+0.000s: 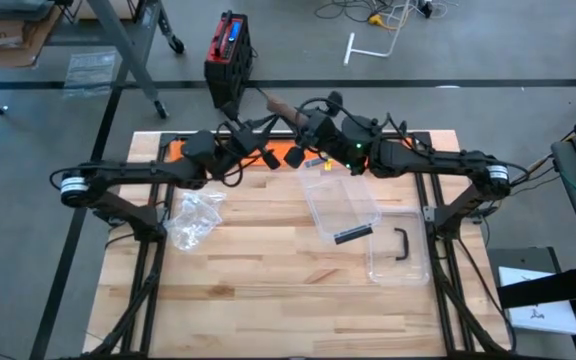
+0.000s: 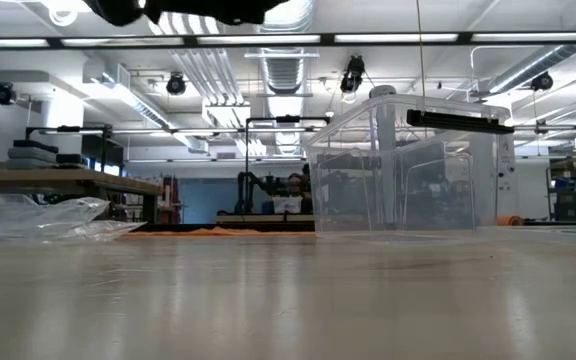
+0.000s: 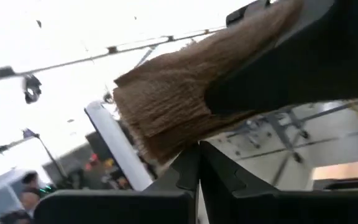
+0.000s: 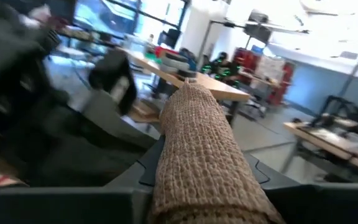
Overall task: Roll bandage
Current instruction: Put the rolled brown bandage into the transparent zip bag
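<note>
A brown woven bandage [image 1: 274, 103] is held up in the air over the table's far middle, in my right gripper. In the right wrist view it is a rolled tube [image 4: 197, 143] running forward from between the fingers. In the left wrist view the roll is in front of the camera. My left gripper [image 1: 240, 138] comes from the left and is shut on nothing, close beside it. My right gripper [image 1: 303, 122] comes from the right and is shut on it. In the low view only the arms' undersides [image 2: 188, 10] show at the top. My left gripper has its two fingertips shut, empty, beside the rolled bandage. My right gripper holds the rolled part of the bandage [image 4: 194, 186] between its two fingers, which lie along the roll. The roll sticks out forward past the fingertips, clear of the table. One finger [image 3: 291, 68] lies against the roll in the left wrist view.
A clear plastic box [image 1: 340, 200] stands at the table's middle, its lid [image 1: 398, 250] with a black handle to its right. A crumpled clear bag [image 1: 193, 215] lies at the left. Orange items [image 1: 173, 150] lie at the far edge.
</note>
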`<state>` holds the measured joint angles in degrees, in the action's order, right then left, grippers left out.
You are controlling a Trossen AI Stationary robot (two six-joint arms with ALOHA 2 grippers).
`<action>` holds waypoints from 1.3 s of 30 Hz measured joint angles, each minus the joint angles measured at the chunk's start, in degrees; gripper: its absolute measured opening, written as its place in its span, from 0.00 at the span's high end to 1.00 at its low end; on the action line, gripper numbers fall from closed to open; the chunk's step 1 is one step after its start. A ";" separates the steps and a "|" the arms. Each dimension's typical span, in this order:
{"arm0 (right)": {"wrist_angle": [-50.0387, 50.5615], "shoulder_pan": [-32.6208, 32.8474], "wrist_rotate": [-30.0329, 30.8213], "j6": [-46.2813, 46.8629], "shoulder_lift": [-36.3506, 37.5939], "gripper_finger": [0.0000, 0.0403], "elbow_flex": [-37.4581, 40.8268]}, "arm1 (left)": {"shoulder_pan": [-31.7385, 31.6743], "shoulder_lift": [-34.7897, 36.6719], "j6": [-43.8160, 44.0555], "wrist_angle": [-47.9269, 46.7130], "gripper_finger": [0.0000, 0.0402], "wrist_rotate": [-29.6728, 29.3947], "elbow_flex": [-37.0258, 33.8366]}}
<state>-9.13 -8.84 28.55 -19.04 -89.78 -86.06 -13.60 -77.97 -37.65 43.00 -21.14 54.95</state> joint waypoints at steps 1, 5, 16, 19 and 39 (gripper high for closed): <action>0.20 0.22 1.29 -0.92 0.10 0.76 0.00 | 0.47 1.38 1.15 -2.11 1.00 0.06 -0.53; 5.49 0.41 5.86 -4.73 1.65 0.76 0.00 | 2.65 9.11 2.21 -18.08 0.98 0.61 -5.18; 25.16 1.70 -2.29 11.26 2.68 0.78 3.79 | 5.13 34.41 43.38 -58.91 0.90 0.73 -16.53; 24.99 3.63 -5.43 12.02 2.36 0.79 5.52 | 6.40 35.63 50.19 -66.39 0.81 2.59 -16.16; 13.04 8.04 -6.28 2.07 -7.32 0.77 6.71 | 6.97 13.67 62.94 -113.58 0.49 12.68 -3.89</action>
<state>3.92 -0.80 22.28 -16.98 -97.10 -79.36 -6.63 -64.31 25.30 -70.58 -8.46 51.06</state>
